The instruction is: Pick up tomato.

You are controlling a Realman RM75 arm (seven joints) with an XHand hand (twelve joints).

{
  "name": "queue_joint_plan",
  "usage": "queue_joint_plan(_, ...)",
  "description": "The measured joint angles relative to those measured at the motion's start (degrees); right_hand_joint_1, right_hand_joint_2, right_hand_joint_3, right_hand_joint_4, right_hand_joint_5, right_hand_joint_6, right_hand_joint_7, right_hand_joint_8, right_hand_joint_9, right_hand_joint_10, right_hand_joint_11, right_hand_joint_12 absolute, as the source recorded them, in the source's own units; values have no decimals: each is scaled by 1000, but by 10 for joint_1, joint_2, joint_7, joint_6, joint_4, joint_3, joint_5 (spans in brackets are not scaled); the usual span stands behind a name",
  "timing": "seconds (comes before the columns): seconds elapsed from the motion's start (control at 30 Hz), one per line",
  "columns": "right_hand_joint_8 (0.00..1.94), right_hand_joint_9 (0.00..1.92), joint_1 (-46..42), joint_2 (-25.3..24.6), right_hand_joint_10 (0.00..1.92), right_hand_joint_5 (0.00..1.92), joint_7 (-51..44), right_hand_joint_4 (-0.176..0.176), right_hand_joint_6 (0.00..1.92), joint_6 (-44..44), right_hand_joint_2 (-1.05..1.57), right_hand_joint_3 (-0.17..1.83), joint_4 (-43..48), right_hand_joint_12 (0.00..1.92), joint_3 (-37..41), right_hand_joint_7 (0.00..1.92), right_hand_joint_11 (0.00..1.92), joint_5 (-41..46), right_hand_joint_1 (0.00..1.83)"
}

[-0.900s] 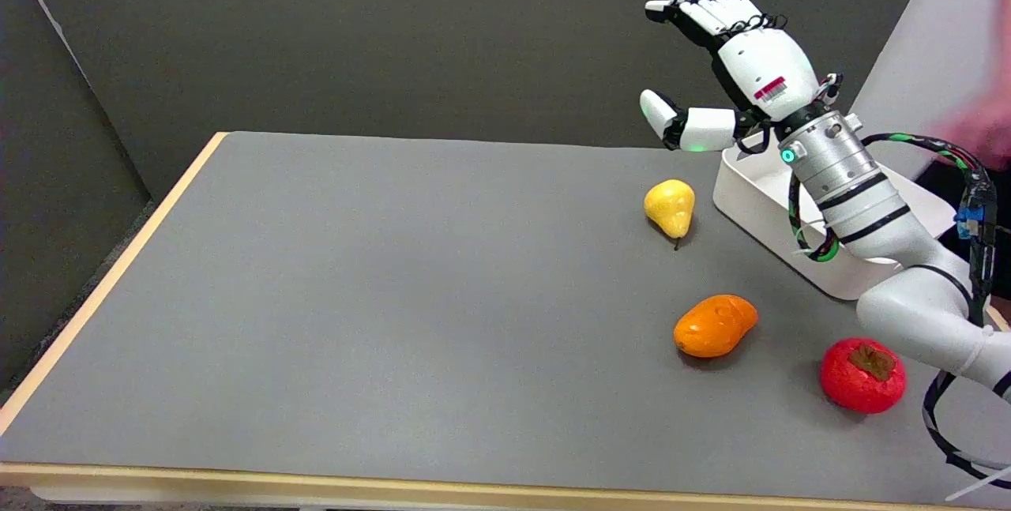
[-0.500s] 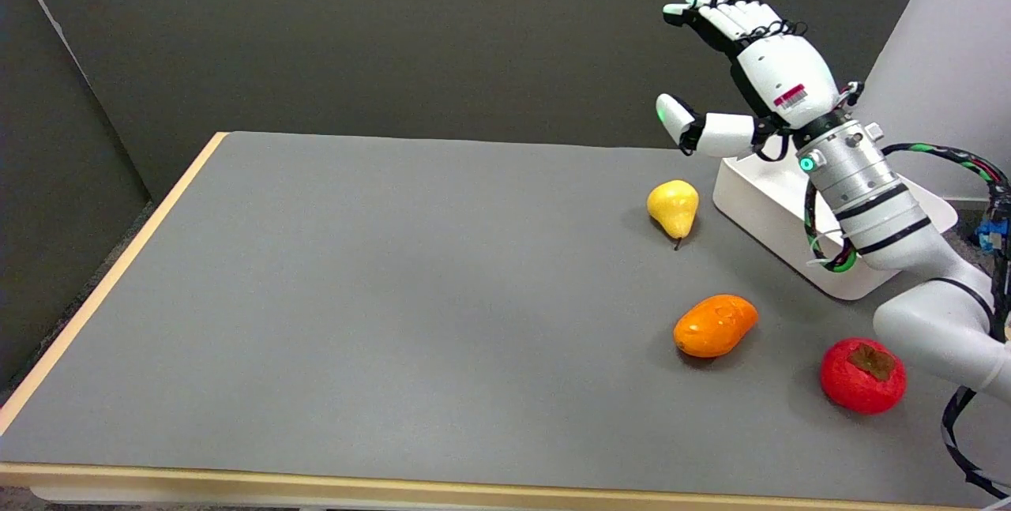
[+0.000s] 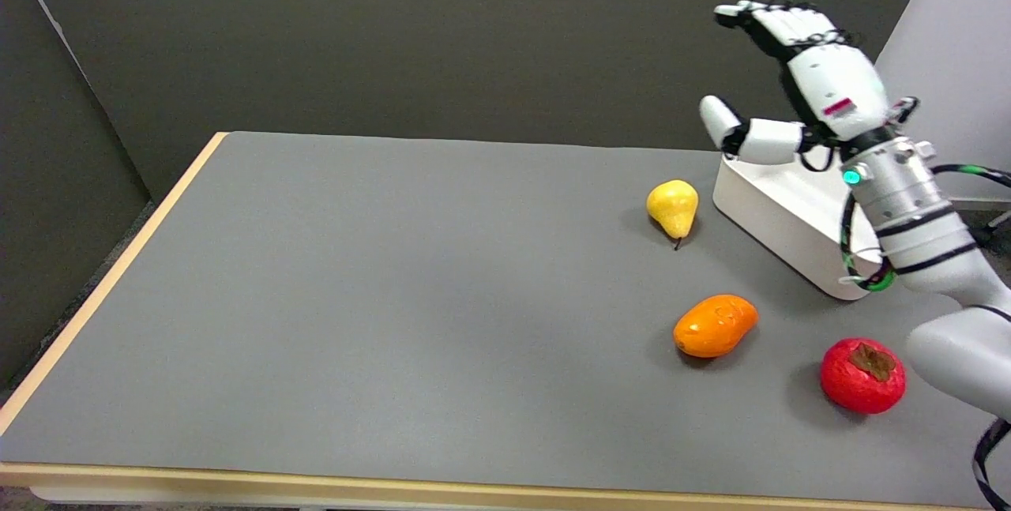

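The right hand (image 3: 806, 77) hung in the air above the white bin (image 3: 782, 215), fingers spread, holding nothing. The tomato (image 3: 862, 376) lay on the table (image 3: 355, 298), at four o'clock from the orange fruit (image 3: 714, 325); the pear (image 3: 673, 207) sat at eleven.

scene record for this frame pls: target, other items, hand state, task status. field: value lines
target: tomato, red with a brown top, on the table near its right edge, untouched
other items: orange fruit left of the tomato; yellow pear farther back; white tray right of the pear
right hand: raised in the air above the tray, fingers apart, holding nothing
hand to target: well apart; the tomato lies nearer the camera, beside the forearm
task status: pick not yet begun
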Motion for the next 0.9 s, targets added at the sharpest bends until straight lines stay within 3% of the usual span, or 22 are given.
queue_joint_plan(0.4,369,209,-136,-71,652,239,5,111,515,17,587,973,40,1242,129,307,172,42,297)
queue_joint_plan(0.53,360,233,-183,-104,686,268,6,110,515,30,626,878,55,1321,164,360,184,53,346)
queue_joint_plan(0.9,396,266,-266,-159,736,291,8,116,558,102,621,879,64,1362,181,401,212,89,370)
